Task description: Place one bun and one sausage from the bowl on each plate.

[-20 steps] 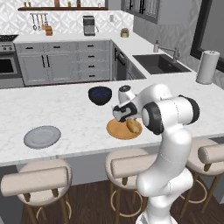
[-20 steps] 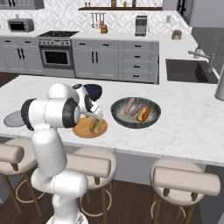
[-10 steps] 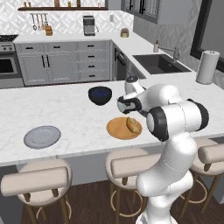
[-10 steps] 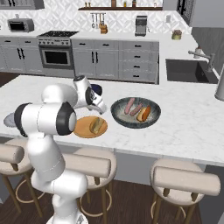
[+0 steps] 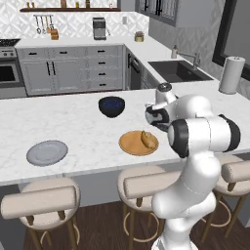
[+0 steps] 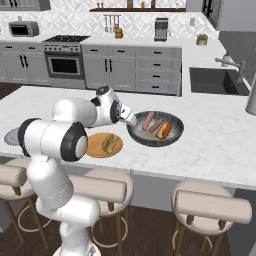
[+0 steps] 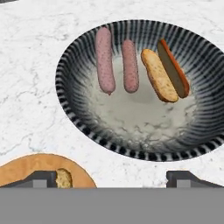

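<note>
White marble counter (image 5: 78,129) is carrying, in the left base view, a glossy dark blue bowl (image 5: 112,106), a flat light grey plate (image 5: 47,152) and a wood-toned plate (image 5: 138,143) holding one bun (image 5: 148,139). Across in the right base view, the wide speckled bowl (image 6: 155,128) is sitting just beside that plate, with the end effector (image 6: 128,117) hovering at its rim. Looking down from the hand, the bowl is showing a ribbed dark wall, two pink sausages (image 7: 105,59) and a split bun (image 7: 166,74), while the end effector is standing spread wide and empty.

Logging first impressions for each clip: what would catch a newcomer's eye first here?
The wide speckled bowl on the marble counter draws the eye first, with two sausages and a split bun lying side by side in it. Next to it sits the tan-orange plate, already holding one bun. The open gripper hangs at the bowl's near rim.
</note>
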